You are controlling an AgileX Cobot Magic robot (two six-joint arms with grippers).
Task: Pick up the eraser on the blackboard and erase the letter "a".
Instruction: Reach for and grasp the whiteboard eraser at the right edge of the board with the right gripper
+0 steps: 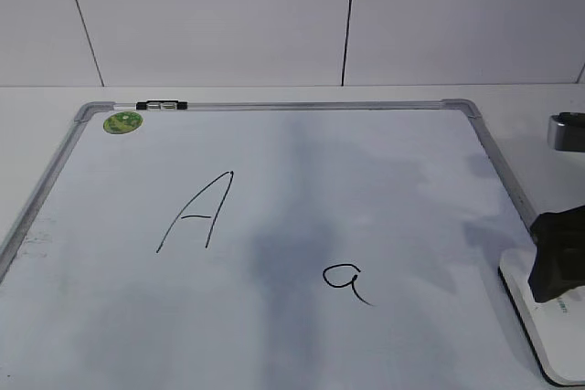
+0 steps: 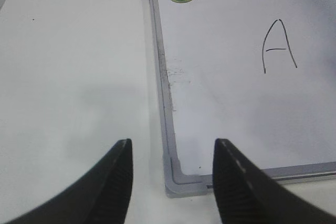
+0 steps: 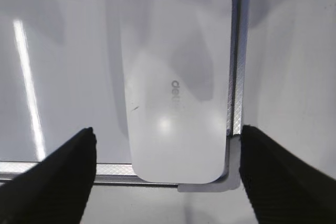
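Right pincer [image 3: 165, 174] hangs spread, straddling the eraser [image 3: 176, 77] below.

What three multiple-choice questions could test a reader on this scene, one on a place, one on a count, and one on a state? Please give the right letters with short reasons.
1. Where does the eraser lie?
A. on a corner of the blackboard, by its frame
B. beside the green sticker
C. off the board, on the table

2. How many letters are written on the board?
A. one
B. two
C. three

3. How is the right claw?
A. shut on the eraser
B. open, a finger on each side of the eraser
C. open, above the sticker

Answers:
1 A: the right wrist view shows the eraser over the board's corner, along the frame.
2 B: the exterior view shows only the capital "A" and the letter "a".
3 B: in the right wrist view both fingers stand apart from the eraser, not touching it.
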